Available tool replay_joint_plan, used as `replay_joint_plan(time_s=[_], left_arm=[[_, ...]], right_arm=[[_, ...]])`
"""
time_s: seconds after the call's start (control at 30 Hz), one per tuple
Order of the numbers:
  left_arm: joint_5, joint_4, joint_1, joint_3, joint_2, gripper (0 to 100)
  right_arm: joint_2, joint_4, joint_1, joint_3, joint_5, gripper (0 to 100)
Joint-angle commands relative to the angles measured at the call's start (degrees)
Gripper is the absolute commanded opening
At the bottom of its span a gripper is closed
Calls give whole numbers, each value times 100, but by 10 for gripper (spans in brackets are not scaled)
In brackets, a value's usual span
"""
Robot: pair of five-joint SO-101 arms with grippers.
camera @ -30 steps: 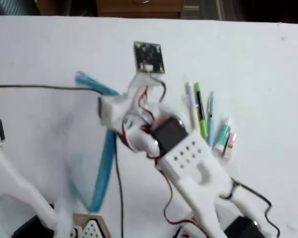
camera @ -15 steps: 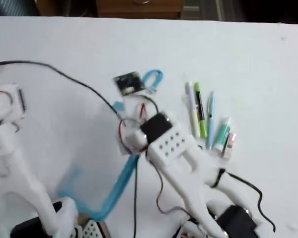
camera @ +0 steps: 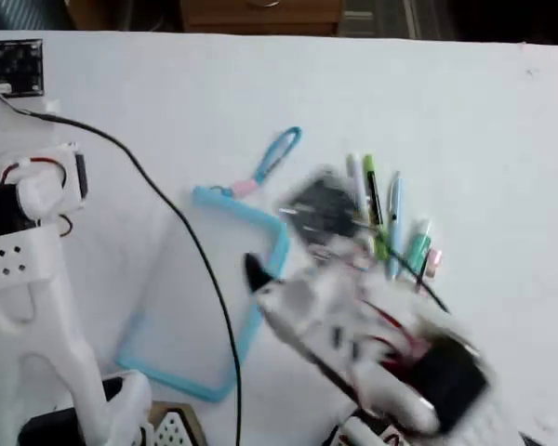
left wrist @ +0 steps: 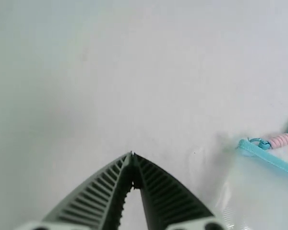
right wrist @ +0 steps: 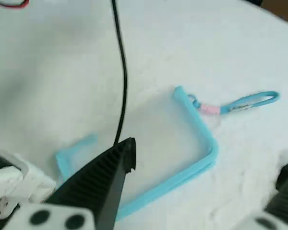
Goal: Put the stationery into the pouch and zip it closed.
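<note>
A clear pouch with a light blue rim is seen lying flat on the white bench, near the middle of the high view. A blue loop strap is fastened at one of its far corners by a short pink piece, and the strap is laid out on the bench away from the pouch. Whether the zip is open or closed cannot be told. The stationery is found on the bench just beside the pouch, on the side of the right arm, and none of it is inside the pouch. A white pen, a green marker and a light blue pen are laid side by side. A teal piece and a small pink piece lie next to them. The right arm is seen blurred across the near ends of the pens and beside the pouch's edge. The right pincer is held over the pouch with its jaws set well apart and nothing between them; its black ribbed finger is seen above the pouch's rim. The left pincer is held over bare bench with its ribbed fingers brought together at the tips, and nothing is gripped. In the left wrist view the strap corner of the pouch is seen off to one side, apart from the pincer. The left arm stands at the bench's left edge, and a black cable from it is draped across the pouch.
</note>
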Motion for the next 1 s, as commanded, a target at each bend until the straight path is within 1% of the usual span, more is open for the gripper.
replay_joint_plan(time_s=[0.0, 0.1, 0.17, 0.3, 0.4, 0.47, 0.57, 0.7, 0.77, 0.87, 0.97], left_arm=[[0, -79, -84, 88, -92, 22], [-422, -62, 22, 290, -127, 22], [-431, -53, 75, 404, -136, 22], [-431, -35, 92, 492, -145, 22], [-440, 141, 66, 440, -171, 22], [-466, 167, 66, 501, -453, 22], [-466, 176, 57, 651, -1262, 22], [-466, 123, 57, 976, -2571, 22], [-466, -53, 57, 1354, -3099, 22], [-466, -457, 48, 2242, -3582, 22], [-431, -624, -198, 2743, -3855, 22]], right_arm=[[-602, -75, 664, -308, -114, 440], [-435, -743, 1253, -352, -888, 440], [110, -1051, 1314, -299, -1266, 416], [1912, -1314, 1024, -519, -1934, 265], [3459, -1341, 945, -1204, -2268, 180], [4462, -1314, 1033, -1908, -2681, 170], [5842, -1200, 1182, -3165, -3174, 170], [7705, -664, 1103, -4993, -3516, 170], [8699, -251, 998, -5881, -3648, 170], [10105, 338, 927, -7305, -3974, 170], [11371, 708, 1024, -8765, -4167, 170]])
